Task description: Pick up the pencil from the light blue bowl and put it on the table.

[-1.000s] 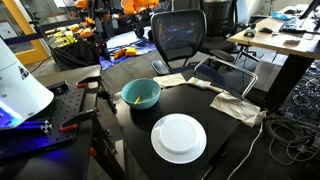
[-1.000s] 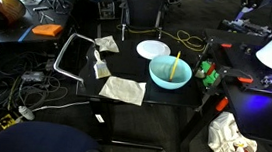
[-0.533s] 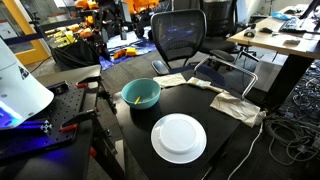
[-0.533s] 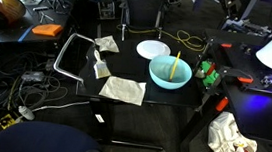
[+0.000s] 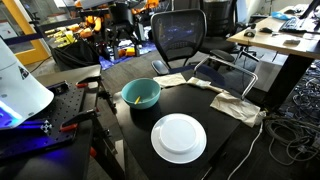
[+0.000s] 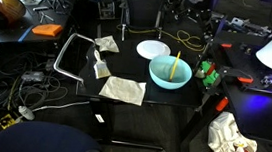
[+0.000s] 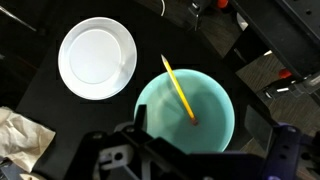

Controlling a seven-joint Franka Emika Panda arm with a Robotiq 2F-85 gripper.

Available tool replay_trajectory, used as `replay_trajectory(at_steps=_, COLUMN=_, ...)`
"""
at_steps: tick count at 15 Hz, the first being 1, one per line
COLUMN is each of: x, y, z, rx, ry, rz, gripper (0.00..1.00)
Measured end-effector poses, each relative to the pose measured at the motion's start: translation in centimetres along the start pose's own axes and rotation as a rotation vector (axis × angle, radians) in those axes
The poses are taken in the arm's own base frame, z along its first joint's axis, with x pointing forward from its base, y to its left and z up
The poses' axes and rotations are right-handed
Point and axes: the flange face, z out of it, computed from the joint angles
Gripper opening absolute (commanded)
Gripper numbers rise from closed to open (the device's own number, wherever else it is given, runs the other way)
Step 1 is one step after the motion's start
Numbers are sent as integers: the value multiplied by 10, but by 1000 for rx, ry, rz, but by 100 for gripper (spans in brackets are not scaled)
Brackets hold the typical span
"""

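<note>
The light blue bowl (image 7: 205, 125) stands on the black table (image 7: 40, 110). It also shows in both exterior views (image 5: 141, 94) (image 6: 169, 73). The yellow pencil (image 7: 179, 90) leans inside it, one end on the bowl's floor and the other over the rim; it shows too in an exterior view (image 6: 175, 64). My gripper (image 7: 196, 120) hangs high above the bowl, open and empty, with a dark finger on each side of the bowl in the wrist view. Its dark shape shows at the top of the exterior views (image 5: 121, 30) (image 6: 186, 5).
A white plate (image 7: 97, 58) (image 5: 178, 137) (image 6: 153, 50) lies on the table beside the bowl. Crumpled cloths (image 5: 238, 107) (image 6: 123, 89) lie near the table edges. An office chair (image 5: 178, 38) stands behind. Red-handled tools (image 6: 212, 75) lie on the bench.
My arm and gripper have moved lower at the top of both exterior views. The bowl, pencil and plate have not moved.
</note>
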Motion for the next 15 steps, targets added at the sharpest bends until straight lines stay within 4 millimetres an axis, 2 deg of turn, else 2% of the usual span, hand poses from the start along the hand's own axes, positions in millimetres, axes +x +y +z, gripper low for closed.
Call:
replay_trajectory(at_steps=7, x=26, y=30, z=43, rx=7, ry=-40, rz=-65, gripper=100)
replay_trajectory(at_steps=15, x=61, y=28, z=87, rx=68, ry=-70, rz=-116, gripper=100)
